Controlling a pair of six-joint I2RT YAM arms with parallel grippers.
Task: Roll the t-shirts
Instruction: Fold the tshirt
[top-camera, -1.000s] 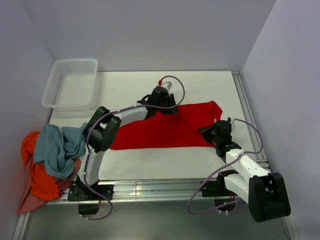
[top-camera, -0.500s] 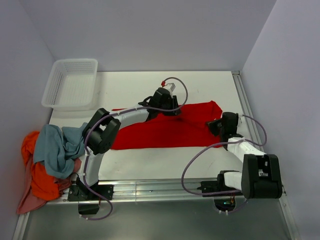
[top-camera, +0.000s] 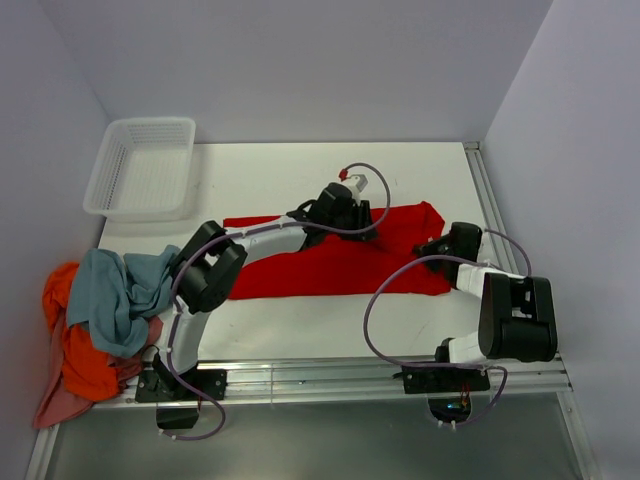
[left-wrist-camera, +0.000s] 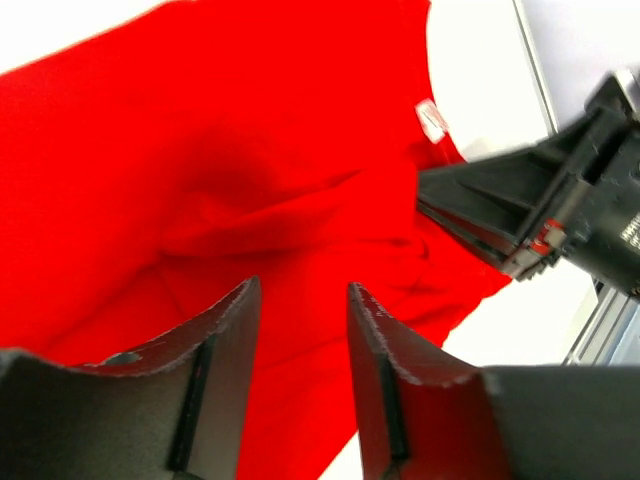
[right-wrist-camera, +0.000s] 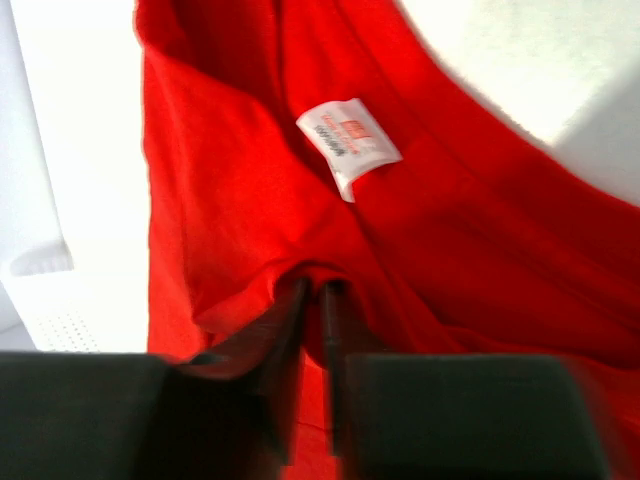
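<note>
Down at the near left corner, a grey-blue t-shirt lies heaped over an orange t-shirt and a pink t-shirt. Farther in, the red t-shirt lies spread flat mid-table, rumpled at its right end, with its white neck label showing. The right gripper pinches a fold there. The left gripper hovers over it with its fingers parted.

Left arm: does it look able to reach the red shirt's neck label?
Probably yes: the red shirt's label lies uncovered ahead of the left arm's jaws, though the right arm's jaws crowd it.
</note>
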